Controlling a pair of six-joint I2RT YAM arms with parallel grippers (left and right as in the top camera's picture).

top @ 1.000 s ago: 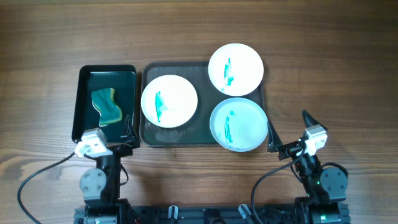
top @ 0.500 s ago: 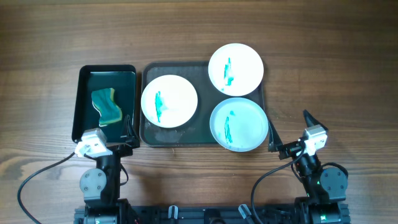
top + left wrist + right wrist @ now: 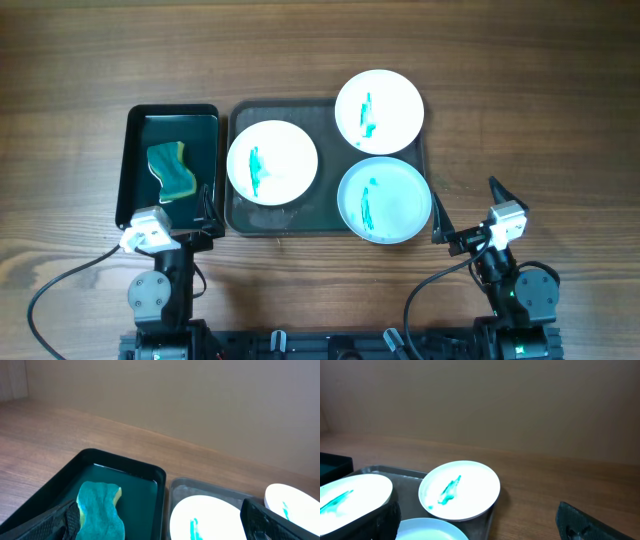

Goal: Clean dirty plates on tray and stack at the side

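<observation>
- Wood table [image 3: 400,50] is seen unchanged over the last second: nothing has been moved.
- Teal smears are left on all three: the left plate [image 3: 272,162] on the tray's [image 3: 325,212] left half, the near plate [image 3: 384,199] at its near right, and the far plate [image 3: 378,110] overhanging its far right corner.
- No plate has been wiped or stacked, so the task is judged not yet begun.
- The sponge [image 3: 172,170] lies in the bin [image 3: 170,110], left of the tray.
- The left gripper [image 3: 160,507] and right gripper [image 3: 461,190] are held wide apart and empty at the tray's near corners.
</observation>
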